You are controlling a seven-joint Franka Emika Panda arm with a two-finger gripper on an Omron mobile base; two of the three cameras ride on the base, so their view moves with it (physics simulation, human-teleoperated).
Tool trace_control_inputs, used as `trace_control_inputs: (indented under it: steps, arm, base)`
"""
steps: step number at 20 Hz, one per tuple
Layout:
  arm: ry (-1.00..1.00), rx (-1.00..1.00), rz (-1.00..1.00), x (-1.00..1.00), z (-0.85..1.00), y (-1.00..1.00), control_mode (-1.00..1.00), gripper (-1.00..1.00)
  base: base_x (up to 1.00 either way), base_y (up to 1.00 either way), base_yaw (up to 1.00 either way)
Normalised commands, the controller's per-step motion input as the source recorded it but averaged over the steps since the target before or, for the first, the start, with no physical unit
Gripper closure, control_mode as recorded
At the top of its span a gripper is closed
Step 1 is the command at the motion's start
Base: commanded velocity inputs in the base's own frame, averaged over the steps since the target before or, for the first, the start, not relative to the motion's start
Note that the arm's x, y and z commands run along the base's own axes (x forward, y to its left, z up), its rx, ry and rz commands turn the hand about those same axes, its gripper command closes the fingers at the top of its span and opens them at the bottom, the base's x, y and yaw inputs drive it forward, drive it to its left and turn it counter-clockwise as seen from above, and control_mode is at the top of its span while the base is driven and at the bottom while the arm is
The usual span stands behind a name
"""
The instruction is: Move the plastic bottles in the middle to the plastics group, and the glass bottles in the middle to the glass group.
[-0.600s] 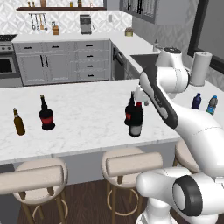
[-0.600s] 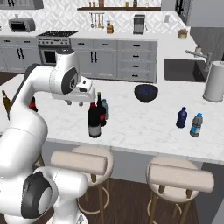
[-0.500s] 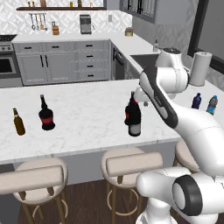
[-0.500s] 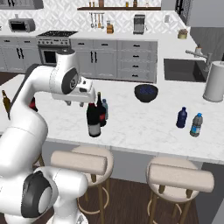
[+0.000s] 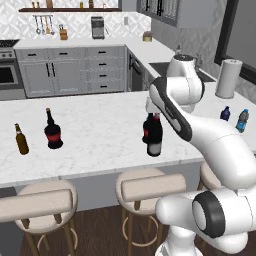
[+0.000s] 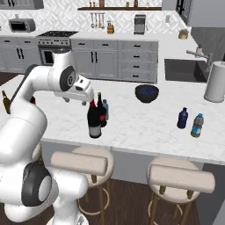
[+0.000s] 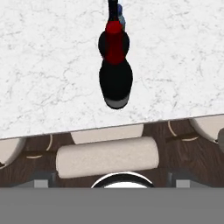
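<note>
With the end effector (image 6: 88, 97) spread wide and gripping nothing, I'm hovering above the wine bottle (image 6: 94, 121) mid-desk (image 6: 145, 125). Squat dark bottle (image 6: 101, 112) and light-blue plastic bottle (image 6: 106, 109) stand just behind it, clustered.

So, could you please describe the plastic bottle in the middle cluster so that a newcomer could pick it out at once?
Start at the white marble island counter and find the tight cluster of three bottles near its front edge. The light-blue plastic bottle stands at the back of it, behind the tall wine bottle and the squat dark bottle. It is the only pale, translucent one, and the shortest.
</note>
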Motion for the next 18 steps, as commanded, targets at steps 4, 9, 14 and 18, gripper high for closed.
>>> trace_control_inputs:
  steps: [4, 9, 14, 18]
  arm:
    - [-0.03, 0.0, -0.01, 0.01, 0.0, -0.32, -1.0, -1.0]
    - [-0.01, -0.01, -0.01, 0.06, -0.26, -0.15, -1.0, -1.0]
    - [-0.04, 0.0, 0.0, 0.2, -0.18, -0.01, -1.0, -1.0]
    - [-0.09, 0.0, 0.0, 0.42, -0.09, 0.0, -1.0, -1.0]
  base:
    - [0.0, 0.0, 0.0]
    - [0.0, 0.0, 0.0]
    - [0.0, 0.0, 0.0]
    - [0.0, 0.0, 0.0]
